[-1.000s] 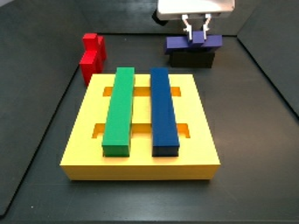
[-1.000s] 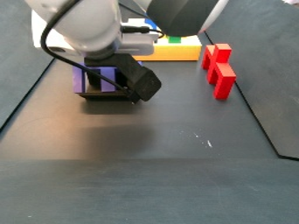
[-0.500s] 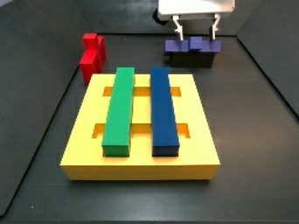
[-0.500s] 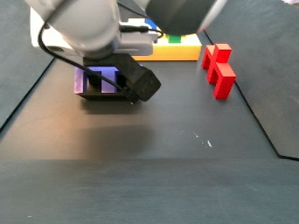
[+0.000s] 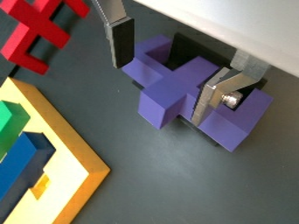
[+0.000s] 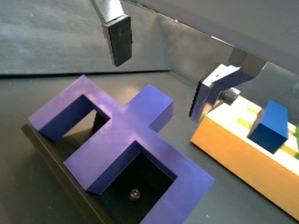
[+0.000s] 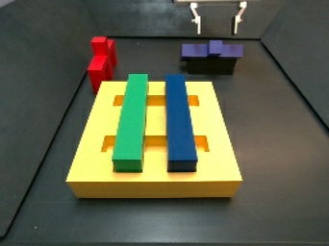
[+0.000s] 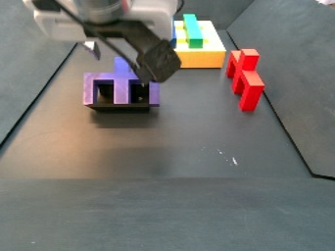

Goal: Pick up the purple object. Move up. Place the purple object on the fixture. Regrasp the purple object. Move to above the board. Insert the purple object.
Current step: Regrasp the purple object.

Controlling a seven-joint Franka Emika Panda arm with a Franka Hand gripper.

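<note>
- In a wrist view, the pincer [image 5: 170, 72] hangs above the wide purple plastic block with square notches and short prongs [image 5: 187, 98]. Its 2 flat silver fingers [image 5: 118, 39] stand wide apart on either side of the block's middle prong and hold nothing. The block rests on the small black cradle fixture [image 5: 184, 52], of which only a dark edge shows behind it. The red stepped block [image 5: 41, 33] and the thick yellow slotted board [image 5: 61, 171] lie well apart from it.
- In a wrist view from lower down, the purple block [image 6: 117, 144] looks rigid, with flat, smooth faces and sharp corners. It will likely not yield under the pads, and it looks light for its bulk, though slick faces could let it twist. The middle prong offers 2 parallel side faces, probably the soundest place to close on. The fixture [image 6: 142, 189] shows through the notches.
- In a side view, the pincer [image 7: 216, 16] is near the top edge, clear above the block [image 7: 211, 49] sitting on the fixture [image 7: 213, 66]. The board [image 7: 158, 137] carries a long green bar [image 7: 130, 117] and a long blue bar [image 7: 180, 119].
- In a side view from the opposite end, the block [image 8: 120, 90] lies prongs outward on the fixture [image 8: 121, 108] on the dark bench [image 8: 170, 167]. The arm hides one of the pincer's tips here.
</note>
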